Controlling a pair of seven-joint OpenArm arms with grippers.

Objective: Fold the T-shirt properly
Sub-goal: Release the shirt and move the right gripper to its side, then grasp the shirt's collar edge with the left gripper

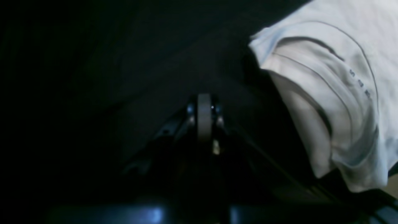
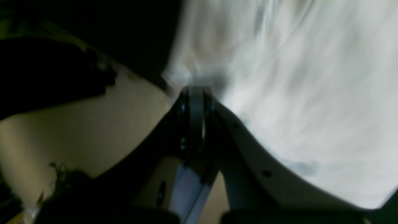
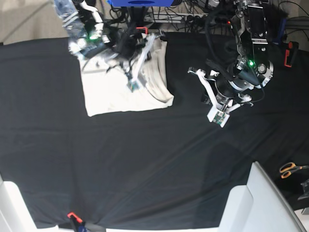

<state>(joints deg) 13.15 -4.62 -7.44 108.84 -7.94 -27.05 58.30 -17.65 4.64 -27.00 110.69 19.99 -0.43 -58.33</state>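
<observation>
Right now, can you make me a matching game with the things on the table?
Things:
1. T-shirt
2. scissors
3. tablecloth
4. left gripper

Descriptions:
A. black, spread flat
B. orange handles, at the edge
C. cream, partly folded
D. shut, holding nothing

Pairs: 1-C, 2-B, 3-A, 4-D

Base cam overhead, looking straight down, far off. Both wrist cams riding low behind their closed jaws, up close. All three sharing the T-shirt (image 3: 126,87).
</observation>
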